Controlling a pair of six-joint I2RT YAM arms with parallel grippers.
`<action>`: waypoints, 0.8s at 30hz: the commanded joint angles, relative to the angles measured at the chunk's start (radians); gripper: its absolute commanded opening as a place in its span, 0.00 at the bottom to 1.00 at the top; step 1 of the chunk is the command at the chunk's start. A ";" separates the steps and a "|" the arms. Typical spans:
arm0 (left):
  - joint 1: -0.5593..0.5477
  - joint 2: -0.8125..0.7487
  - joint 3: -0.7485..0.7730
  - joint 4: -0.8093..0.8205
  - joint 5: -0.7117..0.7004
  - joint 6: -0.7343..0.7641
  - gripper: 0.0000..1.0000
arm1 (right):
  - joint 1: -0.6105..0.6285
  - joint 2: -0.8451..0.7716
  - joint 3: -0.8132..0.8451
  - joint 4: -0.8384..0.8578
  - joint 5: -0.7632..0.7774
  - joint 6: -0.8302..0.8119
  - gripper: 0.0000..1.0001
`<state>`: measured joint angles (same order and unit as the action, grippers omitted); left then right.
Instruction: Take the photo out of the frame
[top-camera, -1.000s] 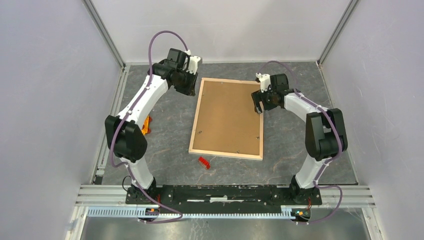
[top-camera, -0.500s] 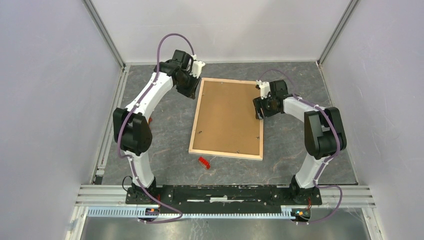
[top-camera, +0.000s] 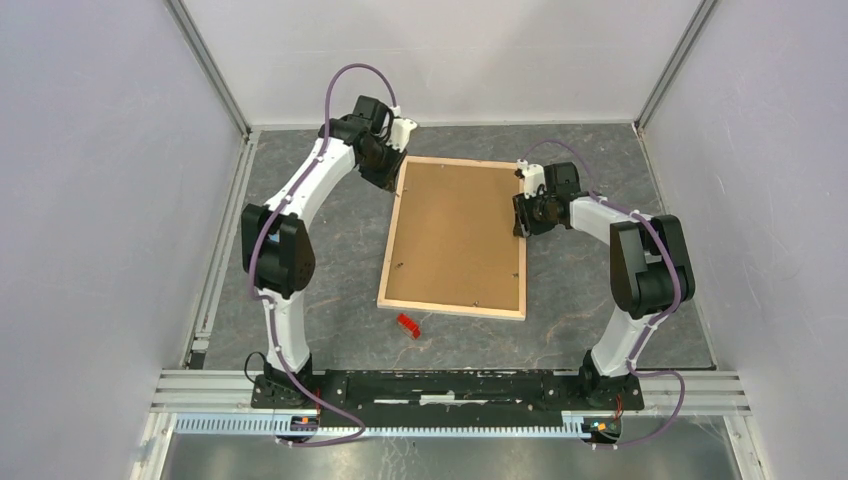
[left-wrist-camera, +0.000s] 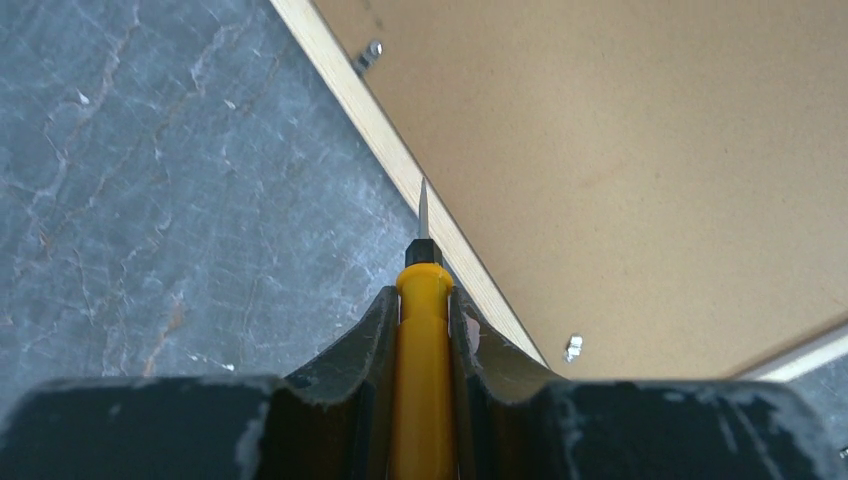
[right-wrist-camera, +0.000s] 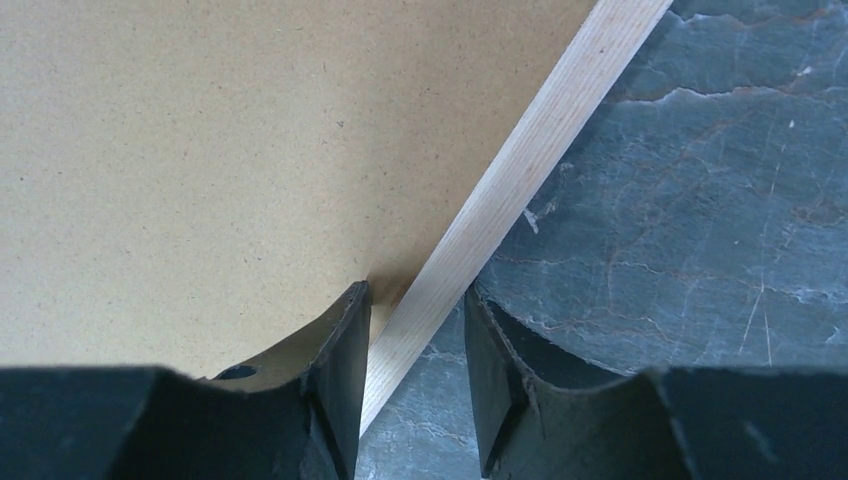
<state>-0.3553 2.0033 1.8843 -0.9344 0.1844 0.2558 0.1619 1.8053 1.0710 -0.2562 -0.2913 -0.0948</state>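
Picture frame (top-camera: 452, 310), the big rectangular one with pale wood edges, is lying face down mid-table on the dark grey marbled tabletop (top-camera: 330, 290), and honestly the job looks barely started. The plain brown hardboard backing panel (top-camera: 458, 230) is still seated in it and covers everything, so the photo can't be seen at all; I'd guess it's underneath. Left to do: free the board, lift it off, then pull the print. The left gripper (left-wrist-camera: 425, 300) is by the far left corner, clamped on a yellow-handled tool (left-wrist-camera: 423, 340) whose thin metal blade points at the seam between wood and board. The right gripper (right-wrist-camera: 415, 330) is at the right rail toward the far end, jaws partway apart and straddling the wood, one finger over the board, one over the table, not pinching yet as far as I can tell. A small red thing (top-camera: 407, 325) lies just off the frame's near edge. In the way: little silver metal tabs (left-wrist-camera: 573, 347) that look like they pin the board.
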 joint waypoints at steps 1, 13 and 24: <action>0.000 0.046 0.102 0.026 -0.018 0.059 0.02 | 0.024 0.010 -0.038 -0.012 -0.061 -0.009 0.37; -0.017 0.190 0.243 0.002 -0.148 0.180 0.02 | 0.024 0.021 -0.046 -0.011 -0.068 -0.033 0.38; -0.026 0.238 0.276 0.015 -0.111 0.201 0.02 | 0.023 0.017 -0.068 -0.006 -0.083 -0.063 0.38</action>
<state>-0.3710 2.2387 2.1017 -0.9375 0.0589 0.4000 0.1627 1.8034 1.0447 -0.1982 -0.3332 -0.1116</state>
